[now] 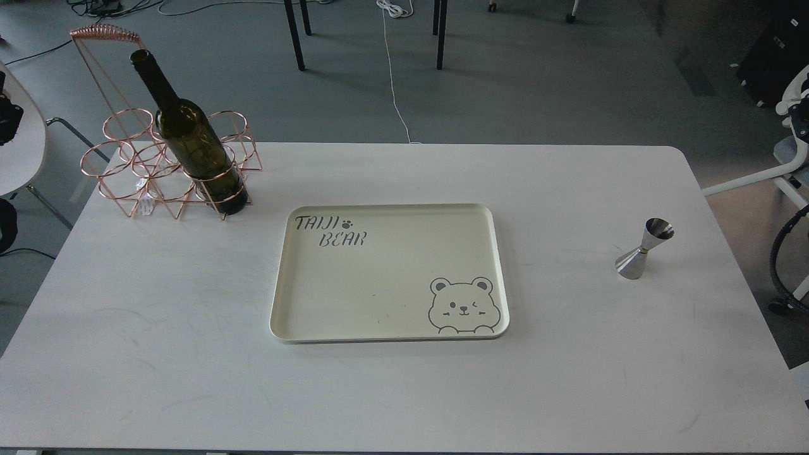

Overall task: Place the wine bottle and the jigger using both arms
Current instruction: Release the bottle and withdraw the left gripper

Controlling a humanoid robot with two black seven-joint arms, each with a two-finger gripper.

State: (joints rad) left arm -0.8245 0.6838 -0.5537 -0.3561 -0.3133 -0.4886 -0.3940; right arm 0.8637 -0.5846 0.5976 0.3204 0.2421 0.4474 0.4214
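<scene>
Two task items stood on the white rectangular table (158,354), and neither arm nor gripper was in view, so whether the claws were open or closed could not be told. The tall dark olive-green glass wine bottle (193,139) stood at upper left, seated in the front ring of a copper wire bottle rack (136,170). It was judged heavy, rigid, smooth and breakable; a grasp on the body above the ring, then a straight vertical lift, appeared advisable. The small polished steel hourglass jigger (644,248) stood upright at right, well apart from the cream bear-printed tray (385,325) at centre. It looked light and slippery, easily tipped; the narrow waist appeared the best hold.
</scene>
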